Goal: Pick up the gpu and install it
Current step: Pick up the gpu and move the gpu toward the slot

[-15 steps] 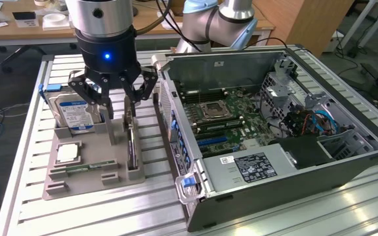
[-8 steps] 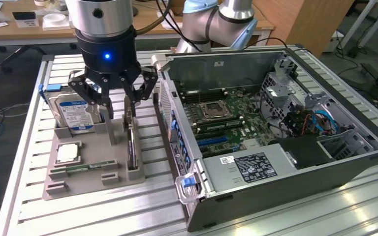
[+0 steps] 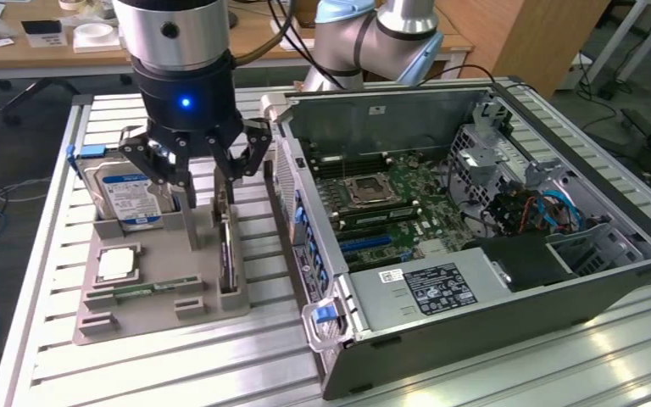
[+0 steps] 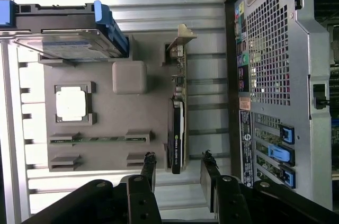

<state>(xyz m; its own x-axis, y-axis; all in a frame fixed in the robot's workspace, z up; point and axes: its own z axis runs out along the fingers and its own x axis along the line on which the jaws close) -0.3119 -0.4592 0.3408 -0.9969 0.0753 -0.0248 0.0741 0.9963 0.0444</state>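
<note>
The gpu [image 4: 179, 121] stands on edge in a slot of the grey holder tray [image 4: 106, 118], its black cooler block on one face and its silver bracket at the far end. My gripper [image 4: 178, 161] is open. Its two black fingertips straddle the card's near end with a gap on each side, touching nothing. In the exterior view the gripper [image 3: 206, 222] hangs low over the tray [image 3: 162, 309], with the gpu [image 3: 230, 254] just beside its fingers.
The tray also holds a hard drive [image 3: 133, 191] with a blue-white label, a CPU [image 3: 119, 263] and a memory stick [image 3: 150, 288]. The open computer case [image 3: 507, 280] lies on the exterior view's right with its motherboard [image 3: 393, 203] exposed. Everything rests on a slatted metal table [image 3: 43, 280].
</note>
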